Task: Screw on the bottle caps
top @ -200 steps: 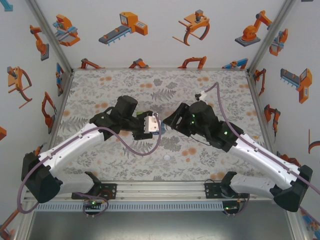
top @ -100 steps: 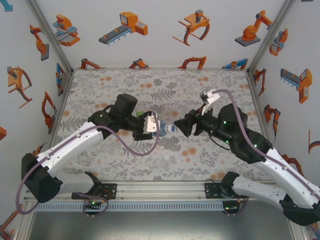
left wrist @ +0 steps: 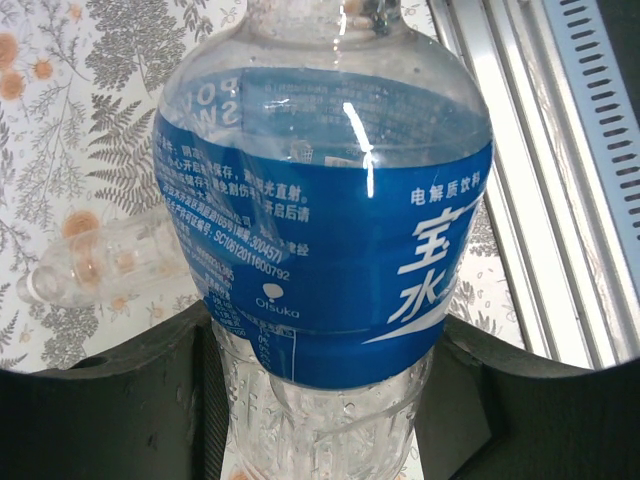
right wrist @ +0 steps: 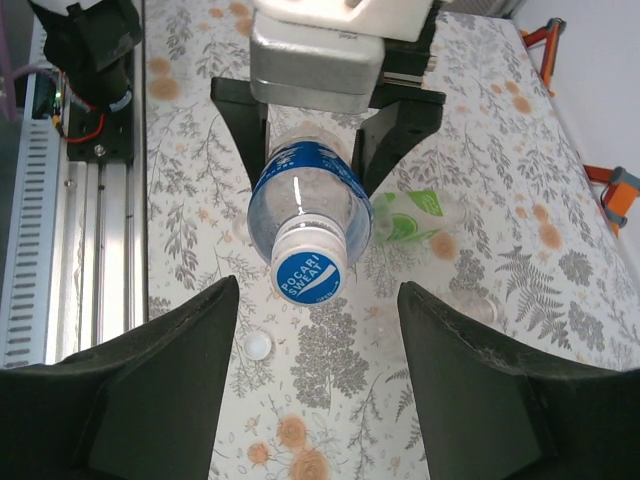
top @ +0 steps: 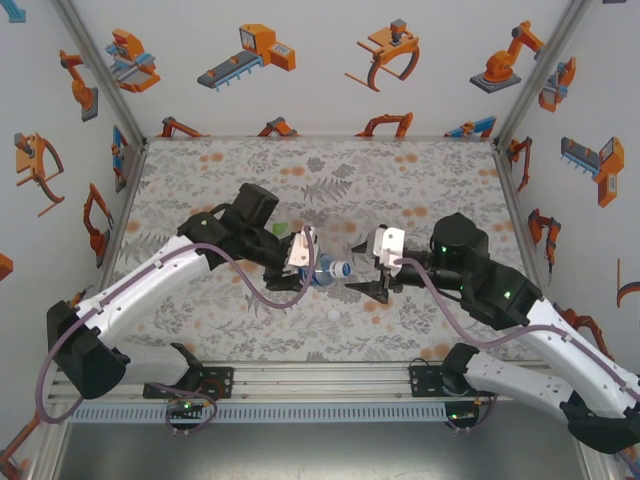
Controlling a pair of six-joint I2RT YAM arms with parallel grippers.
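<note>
My left gripper [top: 306, 262] is shut on the lower body of the blue-label bottle [left wrist: 330, 240], held above the mat with its neck toward the right arm. The bottle [right wrist: 305, 205] carries a white cap with a blue top [right wrist: 308, 275]. My right gripper [right wrist: 318, 300] is open, its fingers either side of that cap and a little short of it, not touching. In the top view the right gripper [top: 353, 270] faces the capped end [top: 344, 268]. A loose white cap [right wrist: 259, 346] lies on the mat [top: 333, 315]. A green-tinted bottle [right wrist: 412, 215] and a plain clear bottle [left wrist: 100, 258] lie on the mat.
The floral mat [top: 430, 180] covers the table between white walls. An aluminium rail [top: 320, 380] with both arm bases runs along the near edge. The left arm's purple cable [top: 290, 300] loops over the held bottle.
My right gripper has turned at the wrist and risen toward the near side. My left gripper has tipped the bottle slightly toward the near edge.
</note>
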